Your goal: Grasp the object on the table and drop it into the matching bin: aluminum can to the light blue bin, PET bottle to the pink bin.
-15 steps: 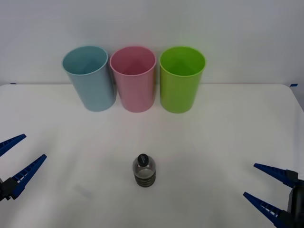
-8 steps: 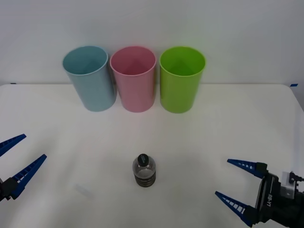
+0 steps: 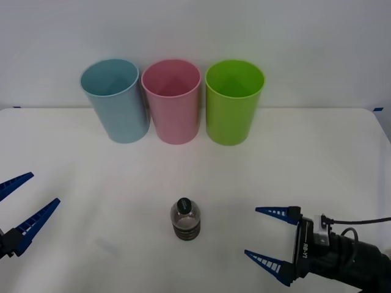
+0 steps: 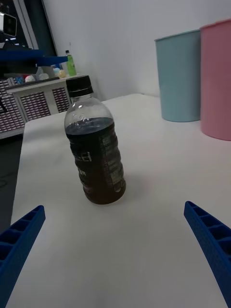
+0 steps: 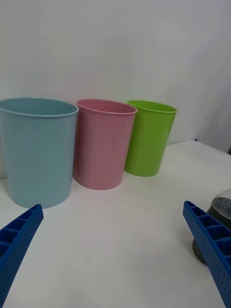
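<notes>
Your PET bottle [image 3: 185,220] stands upright on the table [image 3: 317,159], near its front edge and well apart from the 3 bins at the back. Your right gripper [image 3: 273,237] sits low beside it, jaws spread wide and pointing straight at it, nothing held. Your left gripper [image 3: 18,202] waits at the table's left edge, also spread wide and empty. Judging by the look, that bottle is light and top-narrow, so a nudge could tip it; the clear shoulder seems smooth and likely slick, while the dark ribbed lower part should give your fingers more bite. Take it around that ribbed body, below the cap [image 4: 79,85]. The right wrist view gives you what the front view can't: the bottle side-on, ribs and label plain, left of centre between your fingers [image 4: 210,235]. The front view gives you the layout instead, with the pink bin [image 3: 171,101] in the middle between the light blue bin [image 3: 115,99] and the lime green bin [image 3: 233,101]. The left wrist view shows the bins' full height.
</notes>
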